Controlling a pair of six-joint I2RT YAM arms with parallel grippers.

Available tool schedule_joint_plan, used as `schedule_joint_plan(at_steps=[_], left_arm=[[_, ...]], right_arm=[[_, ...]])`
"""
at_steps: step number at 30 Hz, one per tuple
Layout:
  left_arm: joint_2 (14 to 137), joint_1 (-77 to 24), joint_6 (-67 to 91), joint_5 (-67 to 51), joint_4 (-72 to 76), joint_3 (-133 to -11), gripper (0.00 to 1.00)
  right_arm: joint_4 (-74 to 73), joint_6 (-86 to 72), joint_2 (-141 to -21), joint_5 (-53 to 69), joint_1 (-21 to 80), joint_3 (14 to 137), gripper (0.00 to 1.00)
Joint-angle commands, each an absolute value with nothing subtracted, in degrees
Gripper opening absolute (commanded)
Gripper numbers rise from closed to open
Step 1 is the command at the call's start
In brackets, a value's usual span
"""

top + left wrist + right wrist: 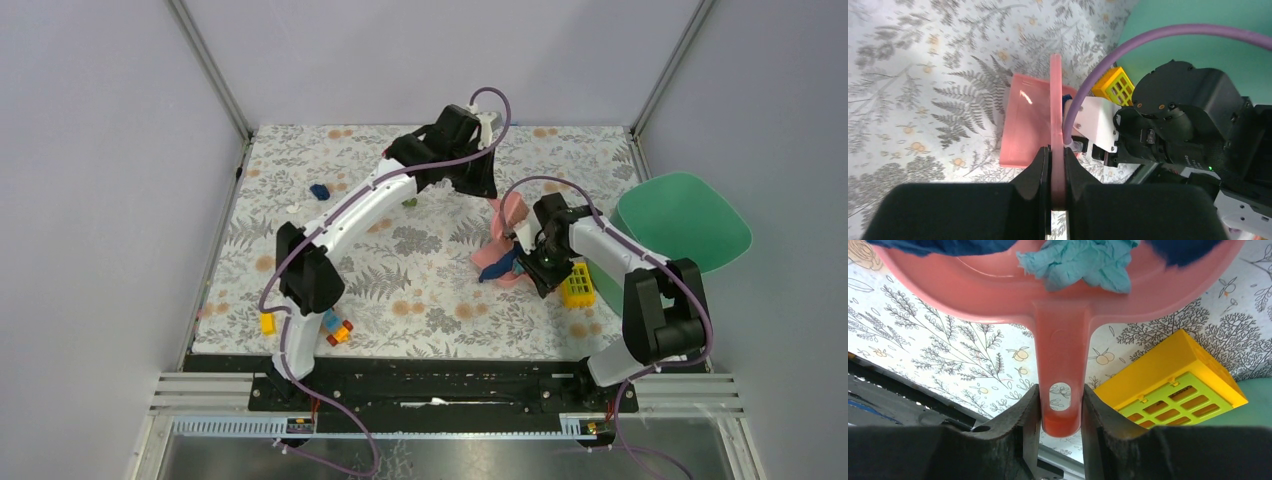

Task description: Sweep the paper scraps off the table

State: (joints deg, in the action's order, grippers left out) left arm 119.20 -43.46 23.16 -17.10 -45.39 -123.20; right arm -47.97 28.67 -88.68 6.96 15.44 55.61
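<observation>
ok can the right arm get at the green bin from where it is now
Probably yes. The green bin sits just right of the right hand, which is shut on the handle of the pink dustpan. Only the small yellow block lies between them, and the arm could likely pass over it.

The table (420, 290) carries toy bricks (338, 332) and a yellow grid block (577, 285).

no readable text, no labels or brands, no numbers
</observation>
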Motion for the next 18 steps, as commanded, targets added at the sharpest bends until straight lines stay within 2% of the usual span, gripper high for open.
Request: schedule_joint_plan(at_steps=[1, 4, 11, 18], left_arm=[[112.3, -43.5, 23.1, -10.4, -42.0, -122.4, 0.0], [110.4, -43.4, 20.4, -2.6, -43.1, -121.8, 0.0], [107.0, -43.3, 14.9, 7.3, -44.7, -117.8, 0.0], [111.0, -42.3, 1.5, 33.7, -47.9, -118.1, 0.0]], right_arm=[[-44.4, 29.2, -85.8, 10.6, 15.9, 54.3, 0.0], [-42.3, 29.3, -84.2, 12.4, 15.9, 52.7, 0.0], [-39.8, 30.0, -80.5, 16.5, 15.9, 51.0, 0.0], [-40.0, 28.9, -82.6, 14.2, 15.9, 50.9, 0.0]])
